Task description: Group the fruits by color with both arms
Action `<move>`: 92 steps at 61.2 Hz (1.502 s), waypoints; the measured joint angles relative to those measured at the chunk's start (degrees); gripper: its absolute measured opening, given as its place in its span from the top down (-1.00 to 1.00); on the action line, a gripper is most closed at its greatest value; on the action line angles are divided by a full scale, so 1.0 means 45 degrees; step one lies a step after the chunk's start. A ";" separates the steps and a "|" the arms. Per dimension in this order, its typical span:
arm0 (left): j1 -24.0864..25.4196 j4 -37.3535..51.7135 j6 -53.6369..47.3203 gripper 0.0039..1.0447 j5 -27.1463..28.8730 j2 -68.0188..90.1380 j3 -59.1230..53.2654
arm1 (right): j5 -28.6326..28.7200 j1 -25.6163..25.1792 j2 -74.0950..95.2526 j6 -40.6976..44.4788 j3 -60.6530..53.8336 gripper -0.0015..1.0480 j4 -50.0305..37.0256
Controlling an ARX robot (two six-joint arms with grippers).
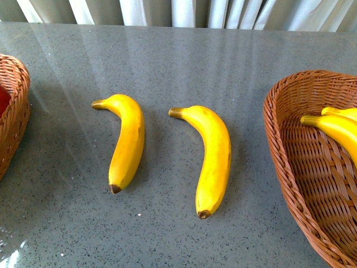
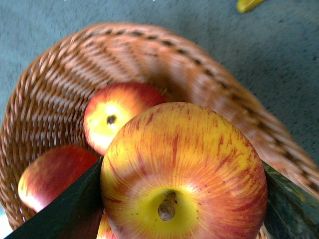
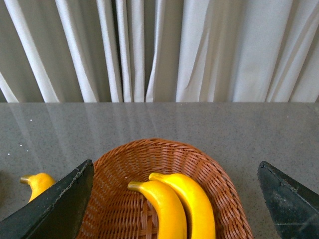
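Note:
In the front view two yellow bananas lie on the grey table: one left of centre [image 1: 127, 142], one at centre [image 1: 212, 158]. Neither arm shows there. In the left wrist view my left gripper [image 2: 182, 199] is around a red and yellow apple [image 2: 184, 169], held over the left wicker basket [image 2: 45, 89], where two more apples [image 2: 117, 112] [image 2: 50, 174] lie. In the right wrist view my right gripper [image 3: 174, 209] is open and empty above the right wicker basket [image 3: 124, 159], which holds two bananas [image 3: 164, 209] [image 3: 197, 201].
The left basket's rim [image 1: 17, 106] shows at the front view's left edge, the right basket [image 1: 295, 162] with bananas [image 1: 337, 128] at its right edge. White curtains [image 3: 159, 50] hang behind the table's far edge.

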State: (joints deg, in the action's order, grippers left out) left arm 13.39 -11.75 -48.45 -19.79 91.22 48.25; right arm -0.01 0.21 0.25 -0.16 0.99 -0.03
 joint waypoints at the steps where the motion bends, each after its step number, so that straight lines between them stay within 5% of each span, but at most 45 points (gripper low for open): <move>1: 0.0117 0.0058 0.0053 -0.41 -0.0015 0.0024 -0.0073 | 0.0000 -0.0005 0.0000 0.0000 0.0005 -0.82 0.0000; 7: 0.0413 0.0277 0.0359 -0.42 -0.0238 0.0058 -0.0432 | 0.0000 0.0000 0.0000 0.0000 0.0000 -0.82 0.0000; 15: 0.0379 0.0573 0.0520 -0.85 -0.0481 0.0058 -0.0913 | 0.0000 0.0000 0.0000 0.0000 0.0000 -0.82 0.0000; 41: 0.0491 0.1243 0.1205 -0.83 -0.1253 -0.0277 -0.1545 | 0.0000 0.0000 0.0000 0.0000 0.0000 -0.82 0.0000; 63: 0.1365 0.4119 0.6489 -0.83 -0.5289 -0.4784 -0.2613 | 0.0000 0.0000 0.0000 0.0000 0.0000 -0.82 0.0000; 68: 0.1651 0.4639 0.7606 -0.83 -0.5353 -0.5513 -0.2963 | 0.0000 0.0000 0.0000 0.0000 0.0000 -0.82 0.0000; 72: 0.1069 0.8616 0.9180 -0.55 -0.1481 -0.6067 -0.4609 | 0.0000 -0.0005 0.0000 0.0000 0.0000 -0.82 0.0000; 76: 0.0563 1.0841 0.9962 -0.31 0.0486 -0.6572 -0.5863 | 0.0000 0.0000 0.0000 0.0000 0.0000 -0.82 0.0000; 92: -0.0826 1.1443 1.0647 0.69 0.2322 -0.8830 -0.8194 | 0.0000 0.0000 0.0000 0.0000 0.0000 -0.82 0.0000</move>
State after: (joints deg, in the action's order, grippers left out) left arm 9.67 39.75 -0.54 -9.34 51.48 11.38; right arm -0.01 0.21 0.25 -0.16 0.99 -0.03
